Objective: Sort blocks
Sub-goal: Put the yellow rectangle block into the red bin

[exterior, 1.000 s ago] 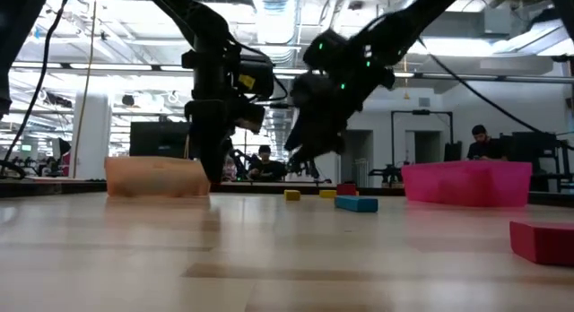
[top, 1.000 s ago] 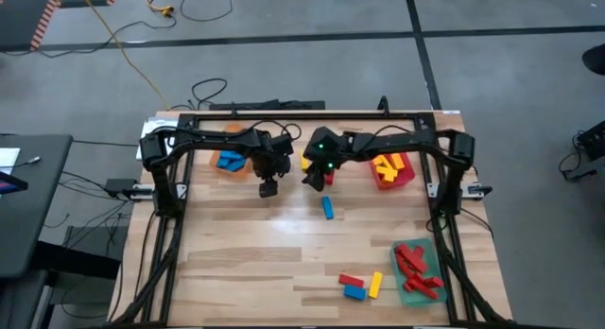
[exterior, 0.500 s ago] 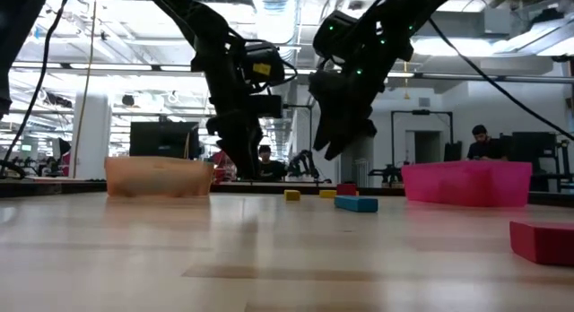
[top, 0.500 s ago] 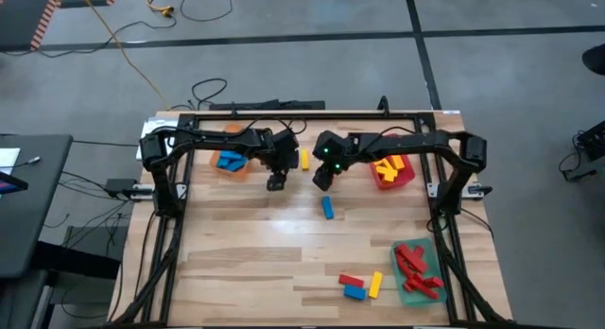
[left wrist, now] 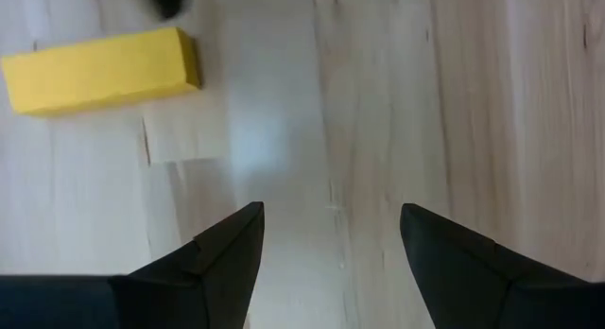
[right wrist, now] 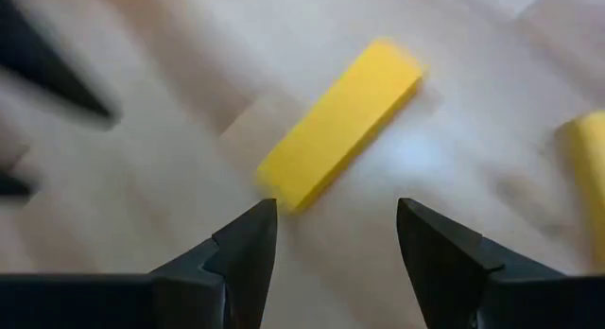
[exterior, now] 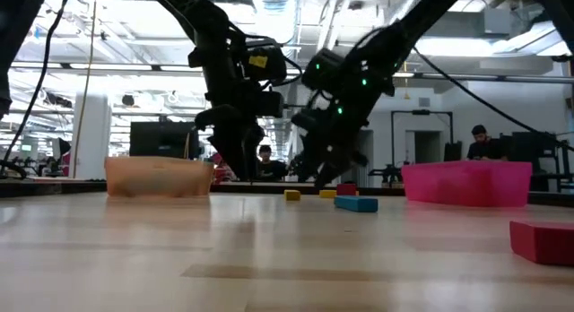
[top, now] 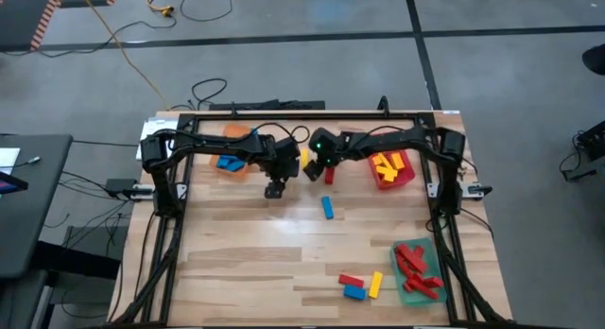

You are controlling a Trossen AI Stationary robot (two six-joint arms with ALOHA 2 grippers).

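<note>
Both grippers (left wrist: 326, 249) (right wrist: 336, 249) empty, jaws apart, above yellow block (right wrist: 340, 124); red block (top: 329, 176), probably, just beside.

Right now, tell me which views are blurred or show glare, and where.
Right wrist view: motion blur smears the yellow block and the wood. Left wrist view: sharper, with a pale sheen on the table beside its yellow block. Low view: bright ceiling lights, arms dark against them. High view: even light.
</note>
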